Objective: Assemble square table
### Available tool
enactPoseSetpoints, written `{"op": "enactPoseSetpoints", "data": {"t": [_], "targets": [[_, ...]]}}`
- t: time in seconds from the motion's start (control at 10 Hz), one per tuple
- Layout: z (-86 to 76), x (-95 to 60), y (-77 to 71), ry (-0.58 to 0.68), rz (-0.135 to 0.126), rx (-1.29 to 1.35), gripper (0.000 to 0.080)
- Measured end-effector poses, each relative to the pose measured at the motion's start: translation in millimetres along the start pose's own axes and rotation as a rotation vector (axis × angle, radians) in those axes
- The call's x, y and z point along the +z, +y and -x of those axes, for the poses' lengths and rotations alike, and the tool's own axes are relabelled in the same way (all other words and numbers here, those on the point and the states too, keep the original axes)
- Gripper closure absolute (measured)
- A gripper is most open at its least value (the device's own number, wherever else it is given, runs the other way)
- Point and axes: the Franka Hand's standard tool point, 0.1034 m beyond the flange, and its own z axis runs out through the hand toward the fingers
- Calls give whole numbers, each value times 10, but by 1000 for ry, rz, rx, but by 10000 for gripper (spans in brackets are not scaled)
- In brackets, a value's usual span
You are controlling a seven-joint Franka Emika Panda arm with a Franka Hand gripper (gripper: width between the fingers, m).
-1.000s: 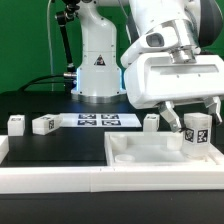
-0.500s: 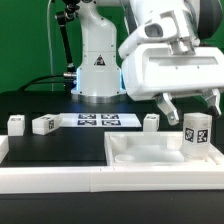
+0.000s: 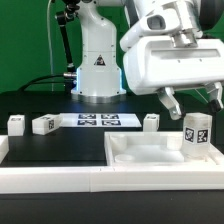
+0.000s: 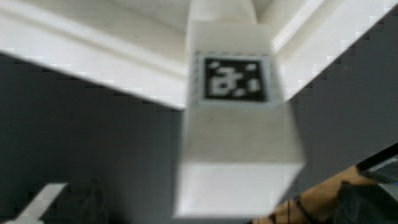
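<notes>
The hand (image 3: 192, 100) hangs released, its fingers spread wide, above a tagged leg (image 3: 196, 131) that stands upright on the white square slab (image 3: 140, 158), near the slab's corner at the exterior view's right. Three more legs (image 3: 44, 124) sit on the black tabletop (image 3: 60, 145) beyond the slab's far edge, beside the marker board (image 3: 98, 121).

No words, brands or numbers legible anywhere. Only a dark triangular sign on the arm's white base (image 3: 99, 62), plus coded black-and-white square tags: several on the marker board (image 3: 98, 121), on the upright leg (image 3: 196, 131), and one close up in the wrist view on a white leg (image 4: 240, 130).
</notes>
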Motion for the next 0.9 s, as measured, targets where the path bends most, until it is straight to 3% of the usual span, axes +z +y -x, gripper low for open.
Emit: {"op": "enactPoseSetpoints", "data": {"t": [0.2,0.4,0.5,0.8,0.9], "targets": [[-2,-13,92,-110,-39,2,150],[-25,-35,49,-261,-124,10,150],[-27,-38,1,-319,-144,21,150],[-32,-28,7,-320,-143,27,150],[-14,1,59,-318,-121,69,150]]}}
